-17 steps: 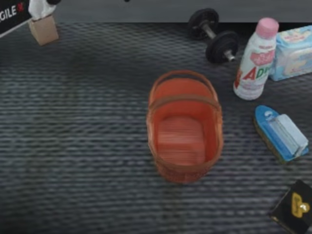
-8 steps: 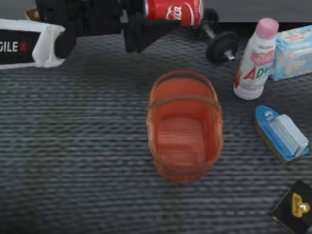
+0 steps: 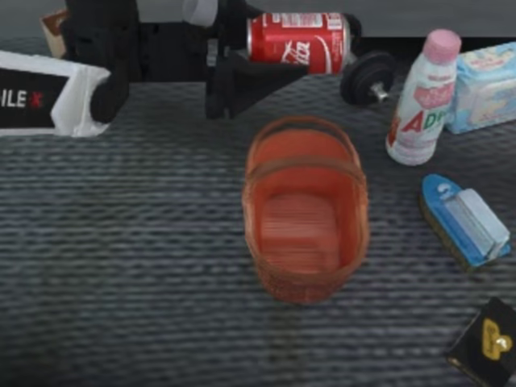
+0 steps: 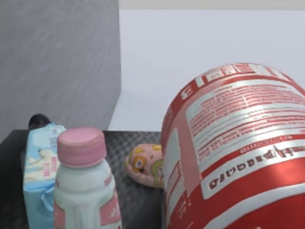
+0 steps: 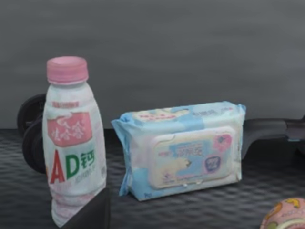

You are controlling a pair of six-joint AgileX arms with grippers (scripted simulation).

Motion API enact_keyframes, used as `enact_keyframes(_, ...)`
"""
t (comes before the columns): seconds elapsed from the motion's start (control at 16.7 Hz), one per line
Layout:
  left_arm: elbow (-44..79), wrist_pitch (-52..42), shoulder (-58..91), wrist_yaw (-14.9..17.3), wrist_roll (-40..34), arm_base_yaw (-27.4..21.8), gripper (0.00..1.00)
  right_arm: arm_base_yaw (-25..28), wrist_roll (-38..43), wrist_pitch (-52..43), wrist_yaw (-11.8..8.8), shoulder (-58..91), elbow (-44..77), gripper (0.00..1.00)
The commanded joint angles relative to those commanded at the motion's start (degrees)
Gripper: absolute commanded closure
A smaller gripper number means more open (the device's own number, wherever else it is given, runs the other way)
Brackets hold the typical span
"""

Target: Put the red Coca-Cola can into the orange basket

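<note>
Dark ribbed tabletop (image 3: 121, 242), grey backdrop

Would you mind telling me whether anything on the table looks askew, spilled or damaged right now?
Nothing stands out. The red Coca-Cola can lies sideways only because the left end effector holds it, beyond the orange basket, which is upright and empty.

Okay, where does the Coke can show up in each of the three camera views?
Top view: the red Coca-Cola can lies sideways at the top edge, held by the left gripper, beyond the orange basket.
Left wrist view: it fills the right side.
Right wrist view: not in it.
Shared landmark: the pink-capped bottle.
</note>
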Motion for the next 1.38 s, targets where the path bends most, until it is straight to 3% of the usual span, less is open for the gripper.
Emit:
enact_keyframes(0.3, -0.1, 0.8, 1.2, 0.1, 0.1, 0.2, 1.00, 0.0, 0.0, 0.0, 0.0, 0.0, 0.0, 0.00)
enact_keyframes(0.72, -4.0, 17.1, 12.7, 0.2, -0.3, 1.3, 1.00, 0.0, 0.0, 0.0, 0.0, 0.0, 0.0, 0.00)
enact_keyframes(1.08, -4.7, 19.2, 14.4, 0.1, -0.3, 1.5, 1.00, 0.0, 0.0, 0.0, 0.0, 0.0, 0.0, 0.00)
enact_keyframes(1.38, -4.7, 19.2, 14.4, 0.1, -0.3, 1.5, 0.62, 0.0, 0.0, 0.0, 0.0, 0.0, 0.0, 0.00)
